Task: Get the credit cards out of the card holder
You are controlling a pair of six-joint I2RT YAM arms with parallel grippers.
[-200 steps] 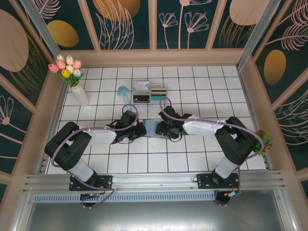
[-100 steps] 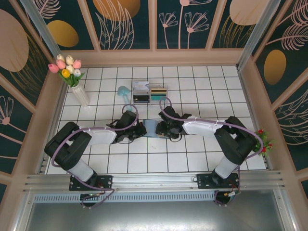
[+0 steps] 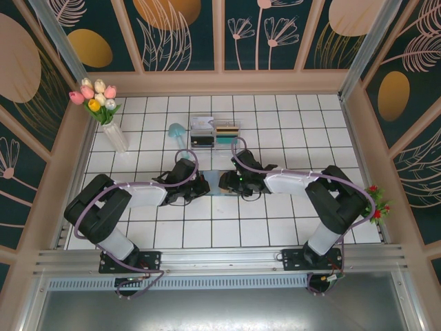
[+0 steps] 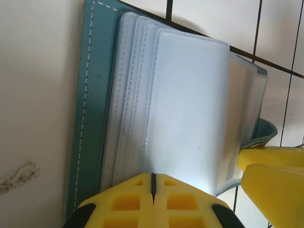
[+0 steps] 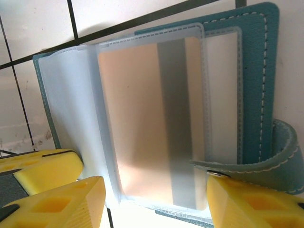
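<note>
**Operator:** Teal leather with white stitching, is that the holder (image 4: pixel 90 104)?

**Guide:** Yes. It lies open on the tiles (image 4: pixel 213 19) between your two arms, with its frosted sleeves (image 4: pixel 185 104) fanned out. Your left gripper (image 4: pixel 153 183) is pressed together, tips at the sleeves' edge. I judge it is pinning the holder down, so keep that weight on.

**Operator:** And my right?

**Guide:** Your right gripper (image 5: pixel 152 204) is spread, one finger on either side of the top sleeve, pinching nothing. A tan card (image 5: pixel 142 118) with a grey stripe sits inside that sleeve.

**Operator:** How do I get it out?

**Guide:** I cannot tell which side of the sleeve is open, so find that first. Then nip the card's stiff edge, not the floppy film, and draw it flat along the sleeve. The plastic looks slick and thin, so close gently and squarely. Mind the curled strap (image 5: pixel 266 161) beside your finger, because it could snag.
</note>
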